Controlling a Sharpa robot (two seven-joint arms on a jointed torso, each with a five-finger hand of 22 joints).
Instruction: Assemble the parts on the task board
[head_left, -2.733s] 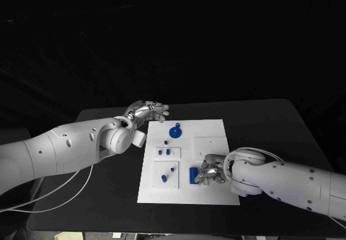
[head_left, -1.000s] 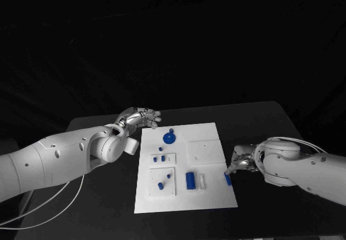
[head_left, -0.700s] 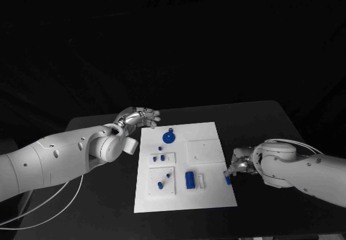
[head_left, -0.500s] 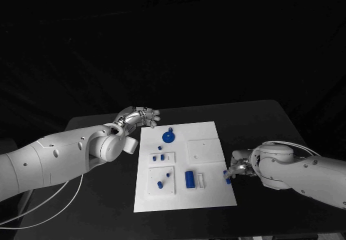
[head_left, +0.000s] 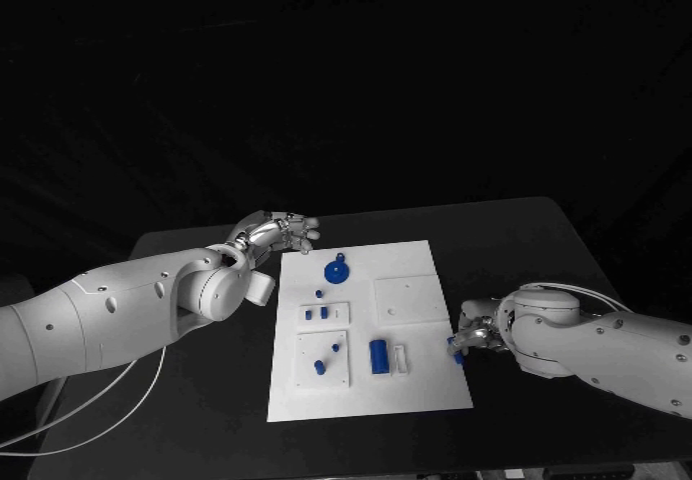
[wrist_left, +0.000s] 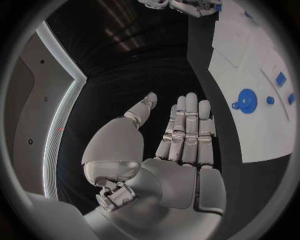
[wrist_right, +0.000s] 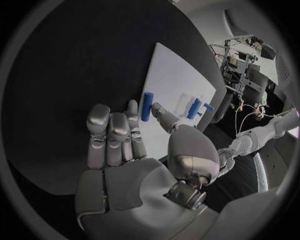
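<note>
Right robot hand (head_left: 473, 338) has moved right, out to the task board (head_left: 418, 390)'s right edge, pinching a small blue part (head_left: 456, 353) over that edge. Left robot hand (head_left: 283, 232) hovers released, fingers straight, off the board's far left corner above the black worktop (head_left: 562, 250).
</note>
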